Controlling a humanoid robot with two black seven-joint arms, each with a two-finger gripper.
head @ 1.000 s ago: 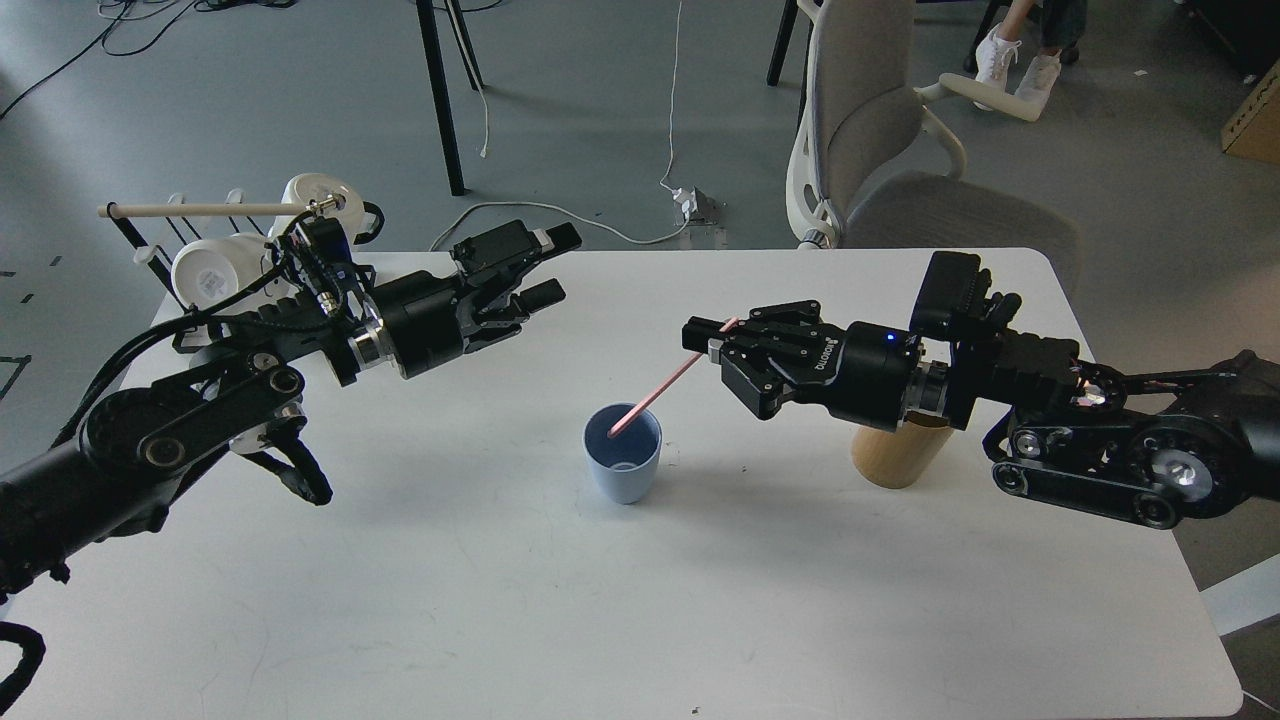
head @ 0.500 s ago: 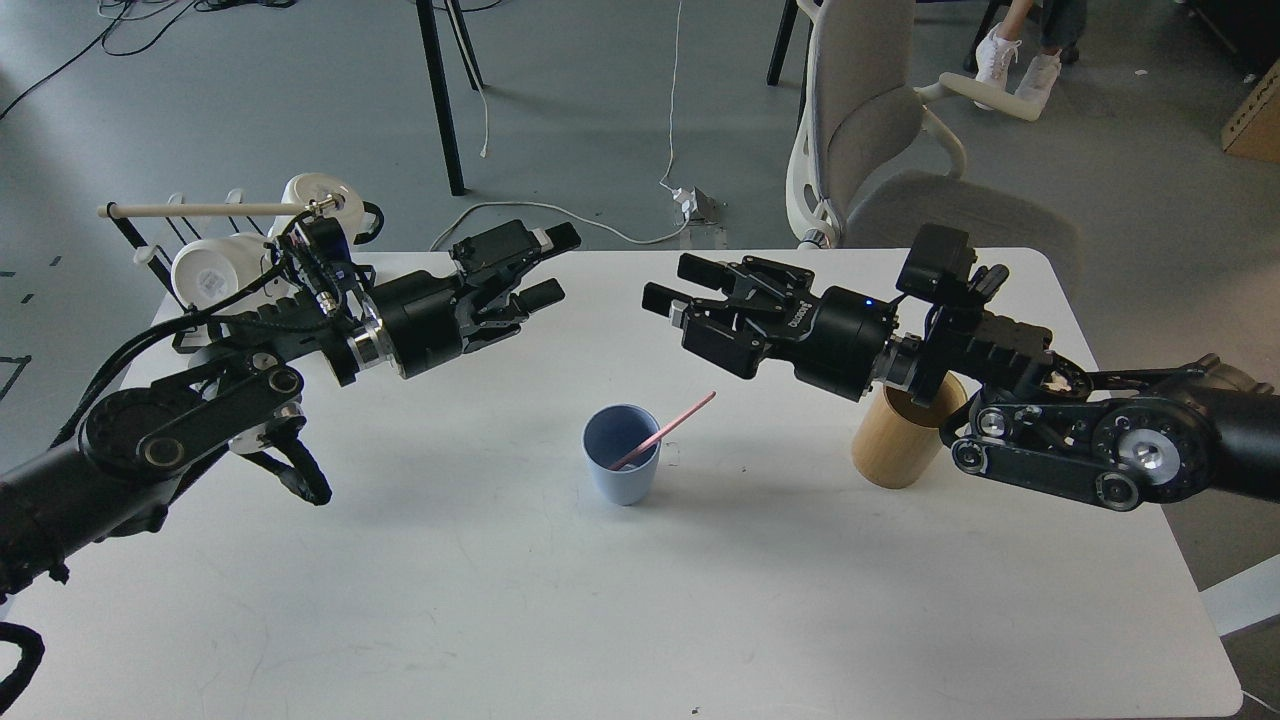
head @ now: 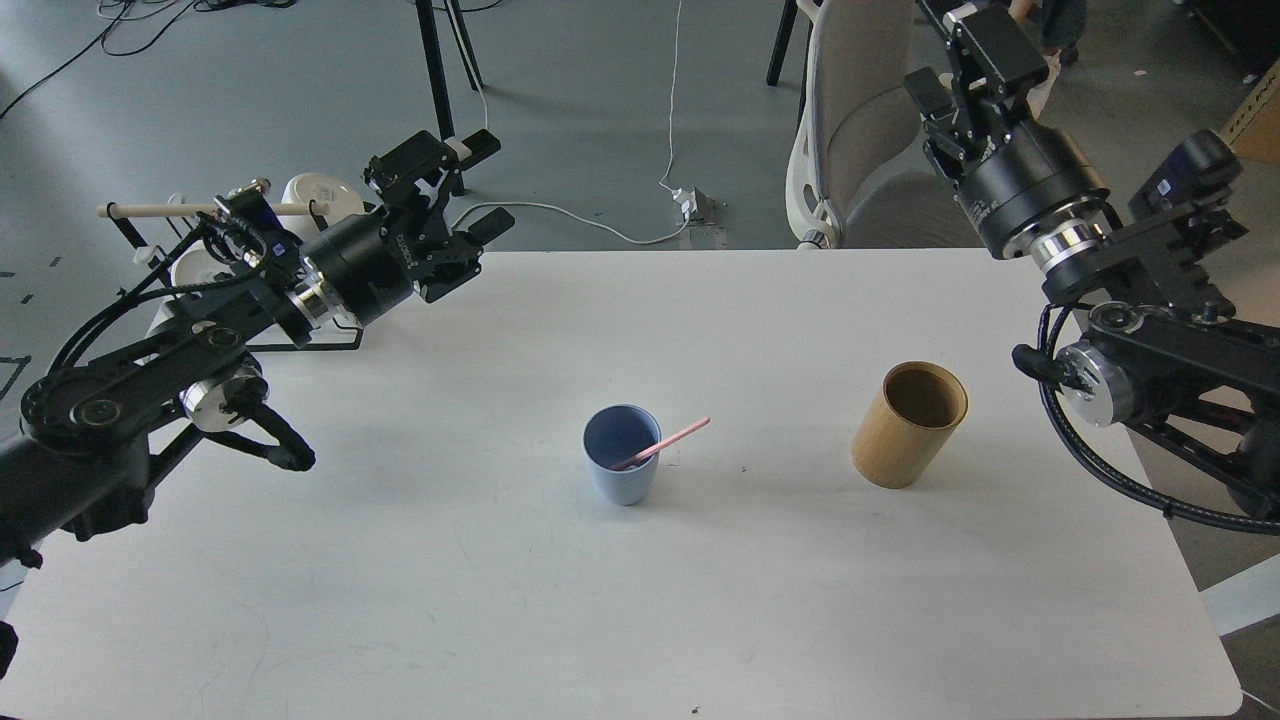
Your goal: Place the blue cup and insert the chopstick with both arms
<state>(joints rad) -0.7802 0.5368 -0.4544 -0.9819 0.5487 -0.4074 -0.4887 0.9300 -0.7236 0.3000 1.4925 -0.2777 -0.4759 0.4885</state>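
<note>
The blue cup [head: 621, 470] stands upright near the middle of the white table [head: 500, 600]. One pink chopstick [head: 675, 439] rests inside it and leans out over the right rim. My left gripper [head: 482, 186] is open and empty, raised over the table's far left edge, well away from the cup. My right gripper [head: 945, 52] is open and empty, lifted high at the upper right beyond the table's far edge, pointing up and left.
A tan bamboo cylinder [head: 908, 425] stands upright to the right of the cup. A black wire rack with a beige rod [head: 150, 210] and white mugs [head: 318, 192] sits at the far left, behind my left arm. A grey chair [head: 870, 130] stands behind the table.
My right gripper let go of the chopstick, which settled into the cup, then rose and swung back to the upper right. My left gripper lifted and pulled back to the left.
</note>
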